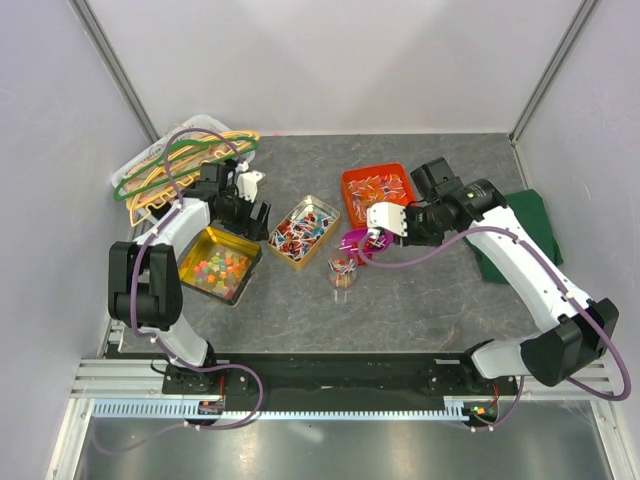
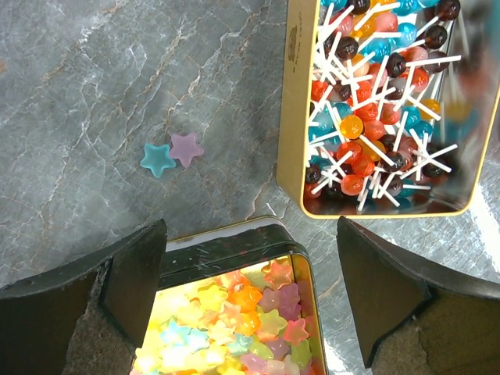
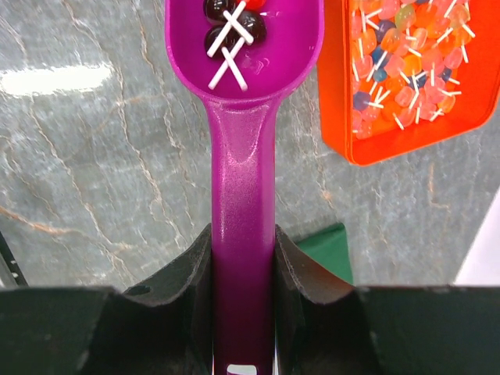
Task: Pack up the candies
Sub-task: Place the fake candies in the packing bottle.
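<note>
bare tabletop along the near side; star tin, lollipop tin and orange tray block beyond.

Back left corner's got a tangle of plastic hangers, orange, green and yellow, heaped on a white bin. A dark green cloth sits over on the right of the grey marble tabletop.

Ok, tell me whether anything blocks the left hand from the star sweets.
Nothing visible does. The left hand hangs open over the star sweets in their tin; the lollipop tin and two loose stars lie off to the side.
</note>
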Robot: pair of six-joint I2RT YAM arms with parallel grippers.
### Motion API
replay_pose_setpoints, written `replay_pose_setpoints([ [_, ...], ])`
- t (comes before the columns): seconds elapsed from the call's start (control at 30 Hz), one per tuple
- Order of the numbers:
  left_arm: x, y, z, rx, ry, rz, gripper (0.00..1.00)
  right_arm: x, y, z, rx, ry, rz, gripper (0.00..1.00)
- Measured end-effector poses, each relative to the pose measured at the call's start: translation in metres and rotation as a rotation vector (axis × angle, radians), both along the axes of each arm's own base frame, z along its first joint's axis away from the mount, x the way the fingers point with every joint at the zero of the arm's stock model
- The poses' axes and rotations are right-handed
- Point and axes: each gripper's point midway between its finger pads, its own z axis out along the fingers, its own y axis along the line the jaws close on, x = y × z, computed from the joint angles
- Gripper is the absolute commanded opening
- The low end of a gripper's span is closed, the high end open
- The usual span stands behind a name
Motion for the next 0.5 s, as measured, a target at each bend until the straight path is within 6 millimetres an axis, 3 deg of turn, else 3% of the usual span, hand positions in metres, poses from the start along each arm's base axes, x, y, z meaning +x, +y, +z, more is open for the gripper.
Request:
replay_pose_setpoints([
  [0.5,-0.004,0.000,-0.007,0.000,0.006,0.000,0.95,-0.004,0.002,0.014,-0.151,-0.082,0.034,0.00],
])
